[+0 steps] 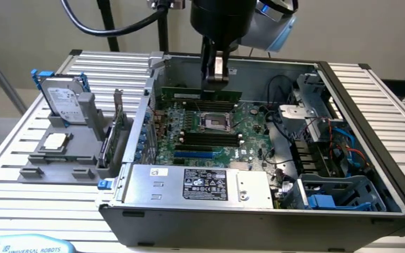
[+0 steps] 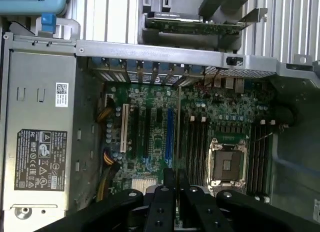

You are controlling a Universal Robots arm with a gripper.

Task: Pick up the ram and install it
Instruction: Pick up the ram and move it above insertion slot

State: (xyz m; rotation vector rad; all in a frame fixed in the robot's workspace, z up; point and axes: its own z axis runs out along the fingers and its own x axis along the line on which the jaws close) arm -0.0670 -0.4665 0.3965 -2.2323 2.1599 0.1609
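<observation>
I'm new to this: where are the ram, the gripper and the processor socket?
the ram [image 1: 185,95]: exterior view, on the green board's half toward that view's left.
the gripper [image 1: 217,80]: exterior view, between its fingertips, shut on the ram.
the processor socket [image 1: 215,122]: exterior view, middle of its square frame.

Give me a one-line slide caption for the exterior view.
Gripper holds the ram just above the motherboard inside the open computer case.

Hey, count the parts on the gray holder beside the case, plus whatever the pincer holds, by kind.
Hard drive: 1
Processor: 1
Expansion card: 1
Ram, in the pincer: 1
Total: 4
</observation>
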